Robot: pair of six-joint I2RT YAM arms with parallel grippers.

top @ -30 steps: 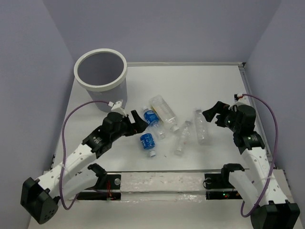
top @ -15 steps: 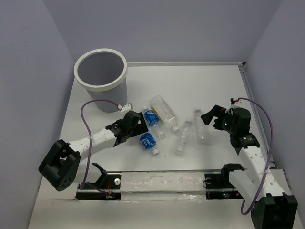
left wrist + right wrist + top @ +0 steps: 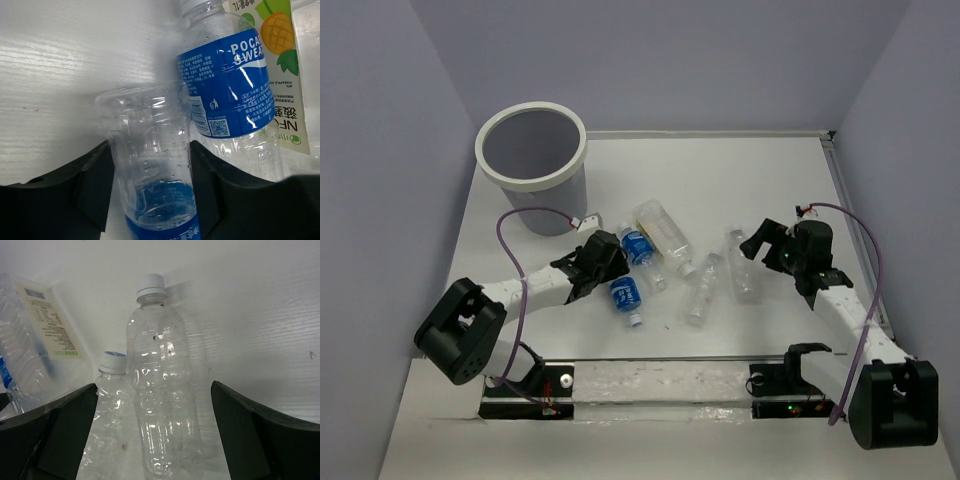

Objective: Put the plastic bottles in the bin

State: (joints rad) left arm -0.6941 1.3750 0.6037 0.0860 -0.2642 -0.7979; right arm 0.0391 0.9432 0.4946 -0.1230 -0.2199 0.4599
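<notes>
My left gripper [image 3: 609, 271] [image 3: 150, 192] is shut on the clear base end of a blue-labelled plastic bottle [image 3: 624, 294] [image 3: 147, 165] lying on the table. A second blue-labelled bottle [image 3: 638, 247] [image 3: 225, 90] lies right beside it, and past that one the wider yellow-labelled bottle [image 3: 665, 232] [image 3: 280, 55]. My right gripper [image 3: 757, 250] [image 3: 155, 440] is open, its fingers standing wide on either side of a slim unlabelled bottle [image 3: 745, 272] [image 3: 162, 405]. Another slim bottle [image 3: 701, 290] [image 3: 107, 430] lies to its left. The white bin [image 3: 531, 183] stands at the far left.
A transparent strip with the arm mounts [image 3: 660, 385] runs along the near edge. Purple walls close in the table on the left, back and right. The bin sits close to the left wall.
My left arm stretched out low over the table and its gripper closed on the blue-labelled bottle. My right gripper moved slightly towards the slim bottle and stayed open.
</notes>
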